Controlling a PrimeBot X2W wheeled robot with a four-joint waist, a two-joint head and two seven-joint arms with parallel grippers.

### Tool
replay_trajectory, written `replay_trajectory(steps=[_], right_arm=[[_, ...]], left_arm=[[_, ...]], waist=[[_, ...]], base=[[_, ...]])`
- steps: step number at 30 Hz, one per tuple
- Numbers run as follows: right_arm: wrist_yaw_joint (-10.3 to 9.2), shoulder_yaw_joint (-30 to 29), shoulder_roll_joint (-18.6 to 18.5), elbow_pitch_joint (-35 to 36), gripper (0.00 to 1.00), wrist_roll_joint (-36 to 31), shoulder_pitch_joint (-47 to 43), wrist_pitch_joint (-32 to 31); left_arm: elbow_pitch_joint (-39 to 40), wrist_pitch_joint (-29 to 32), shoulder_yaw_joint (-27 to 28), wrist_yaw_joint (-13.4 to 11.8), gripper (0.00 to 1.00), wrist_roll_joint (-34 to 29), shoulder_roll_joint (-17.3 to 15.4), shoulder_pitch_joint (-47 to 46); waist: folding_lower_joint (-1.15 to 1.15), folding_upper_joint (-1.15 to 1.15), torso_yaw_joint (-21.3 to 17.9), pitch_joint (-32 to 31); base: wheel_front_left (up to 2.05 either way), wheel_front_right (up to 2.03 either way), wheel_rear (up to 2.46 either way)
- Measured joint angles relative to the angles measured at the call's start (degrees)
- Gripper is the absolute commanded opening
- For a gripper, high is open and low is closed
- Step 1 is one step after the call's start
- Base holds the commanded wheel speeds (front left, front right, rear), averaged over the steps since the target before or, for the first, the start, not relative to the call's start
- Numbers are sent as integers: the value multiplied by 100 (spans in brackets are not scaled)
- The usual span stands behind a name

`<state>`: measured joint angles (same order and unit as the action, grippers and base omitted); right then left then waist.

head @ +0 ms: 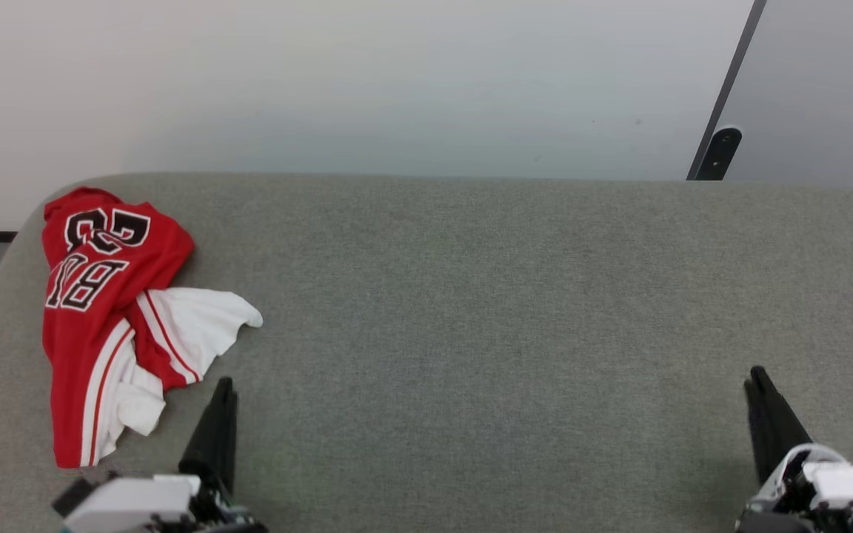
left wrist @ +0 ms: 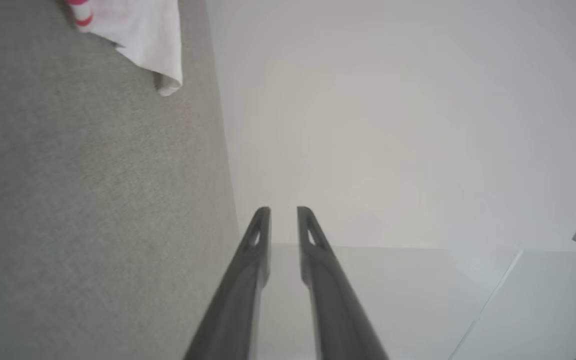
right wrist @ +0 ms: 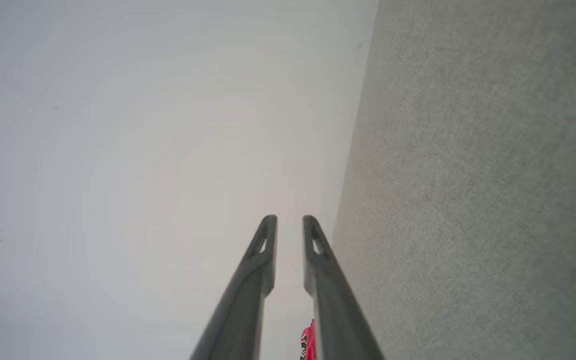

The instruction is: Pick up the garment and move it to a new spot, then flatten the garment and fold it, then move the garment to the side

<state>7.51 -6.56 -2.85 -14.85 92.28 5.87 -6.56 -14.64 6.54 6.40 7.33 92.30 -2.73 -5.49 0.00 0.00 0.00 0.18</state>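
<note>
Found the garment [head: 112, 311] crumpled in a heap at the left end of the table [head: 471, 296]. Red body up, black white-outlined lettering reading upside down, white sleeve [head: 201, 326] with red stripe trim splayed toward the table's middle. Saw it lying free, gripped by nothing.

Noted the left pincer [head: 224, 386] just beside the heap's near edge, apart from the cloth. Checked it from the left wrist: fingers narrowly spread, nothing between them. Caught the sleeve's white tip at the top of that view. Noted the right pincer [head: 756, 377] well apart from the garment, at the table's right side, likewise narrowly spread and empty.

Logged the table as grey woven fabric with a rounded far-left corner. Marked a plain pale wall [head: 397, 74] behind it. Marked a dark slanted strip [head: 726, 89] at upper right, ending in a dark rounded bracket [head: 719, 152], with a greyer panel [head: 826, 89] beyond.
</note>
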Motion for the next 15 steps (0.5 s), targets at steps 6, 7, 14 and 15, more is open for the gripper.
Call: replay_trajectory(steps=[6,7,14,15], right_arm=[[-4,31,32,-244,100,-3,-290,36],[-4,62,33,-235,100,-7,-300,65],[-4,235,37,-99,100,-135,-300,264],[-4,265,36,-82,100,-179,-300,291]], left_arm=[[-257,-42,-64,-12,100,-1,69,320],[-246,-63,-88,-12,100,-1,68,328],[-73,-264,-266,-12,100,-76,67,327],[-57,-300,-280,-12,100,-108,67,327]], waist=[[0,0,0,0],[0,0,-1,0],[0,0,-5,1],[0,0,-6,0]], base=[[0,0,0],[0,0,0],[0,0,0],[0,0,0]])
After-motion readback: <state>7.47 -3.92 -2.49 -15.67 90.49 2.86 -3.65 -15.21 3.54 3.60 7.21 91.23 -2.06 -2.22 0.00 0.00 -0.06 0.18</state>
